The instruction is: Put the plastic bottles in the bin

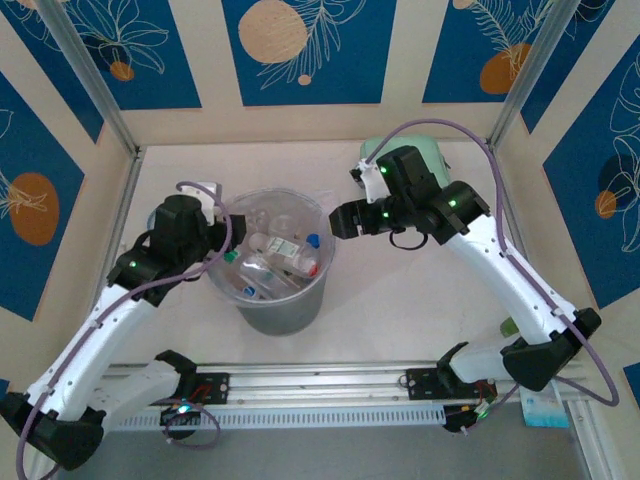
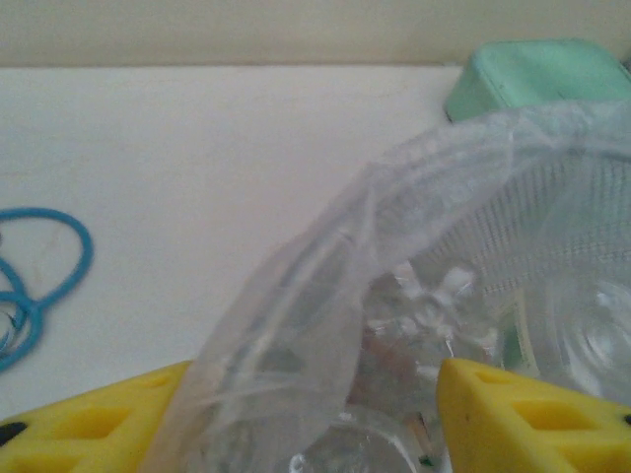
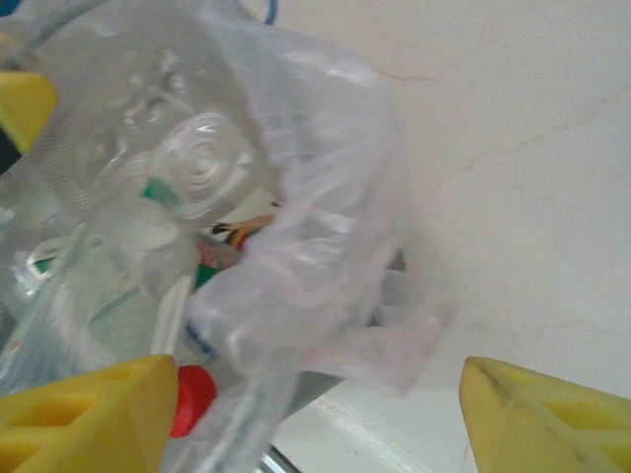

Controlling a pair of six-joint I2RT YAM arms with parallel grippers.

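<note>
The grey bin (image 1: 286, 310) stands mid-table, lined with a clear bag (image 2: 325, 296), and several plastic bottles (image 1: 285, 252) lie inside it. My left gripper (image 1: 218, 240) hangs at the bin's left rim. Its yellow fingers (image 2: 513, 419) stand apart astride the bag's edge, gripping nothing, with my left gripper (image 2: 311, 424) open. My right gripper (image 1: 343, 218) is at the right rim, open wide over the bag's folded edge (image 3: 325, 246). From my right gripper (image 3: 320, 414) I see a red-capped bottle (image 3: 194, 399) and a clear bottle (image 3: 197, 163) inside.
A mint-green pouch (image 2: 532, 74) lies at the back right, behind the right arm (image 1: 375, 150). A blue looped tube (image 2: 39, 271) rests on the table left of the bin. Panel walls close in the table on three sides.
</note>
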